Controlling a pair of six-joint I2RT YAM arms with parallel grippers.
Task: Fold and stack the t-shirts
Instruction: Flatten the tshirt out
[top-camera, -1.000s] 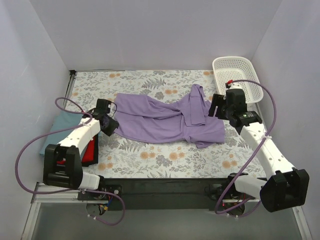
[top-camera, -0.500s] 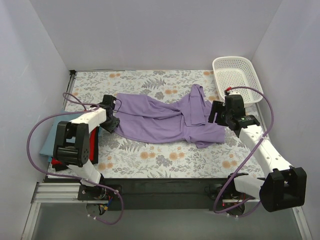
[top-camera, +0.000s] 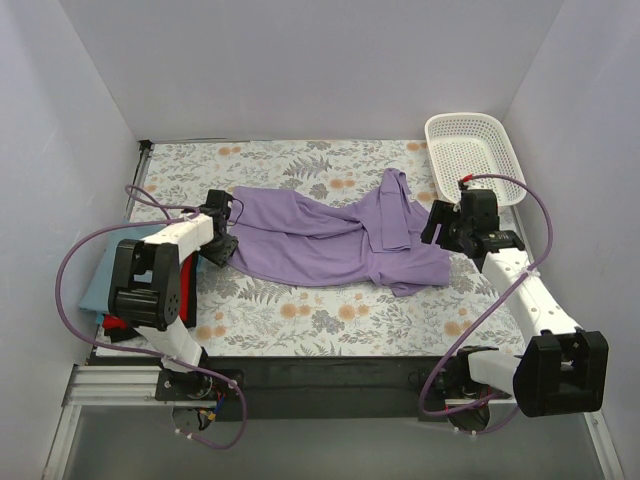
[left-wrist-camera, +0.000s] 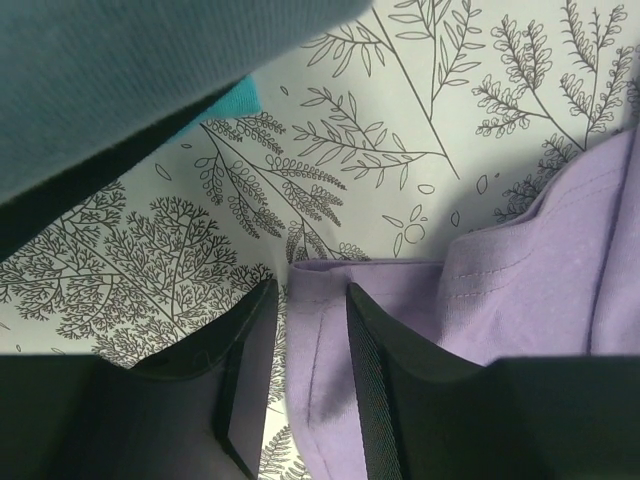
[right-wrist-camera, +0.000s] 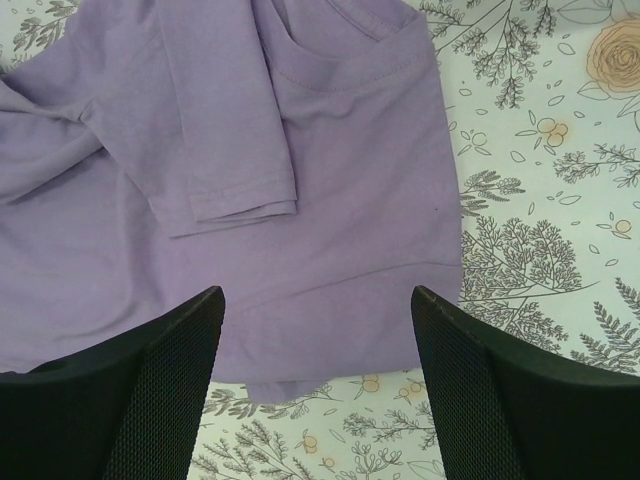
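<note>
The lilac-purple t-shirt (top-camera: 320, 240) lies spread and rumpled across the middle of the floral table cover, one sleeve folded over it. My left gripper (top-camera: 222, 242) sits at its left corner. In the left wrist view the gripper (left-wrist-camera: 310, 300) is narrowly open with the shirt's hem (left-wrist-camera: 320, 350) between the fingers; the left finger stands clear of the cloth. My right gripper (top-camera: 437, 222) is wide open above the shirt's right lower corner (right-wrist-camera: 330, 200), as the right wrist view (right-wrist-camera: 315, 300) shows. The folded dusty blue-grey shirt (top-camera: 100, 280) tops a stack at the left, with red (top-camera: 116, 323) beneath.
A white mesh basket (top-camera: 467, 118) stands at the back right corner. The folded stack's blue-grey cloth (left-wrist-camera: 150, 70) and a black layer (left-wrist-camera: 60, 210) hang close over the left wrist view. Walls close in the table on three sides.
My left arm came down a little at the shirt's left corner, then held there. My right gripper came down slightly, still open over the shirt's right edge.
</note>
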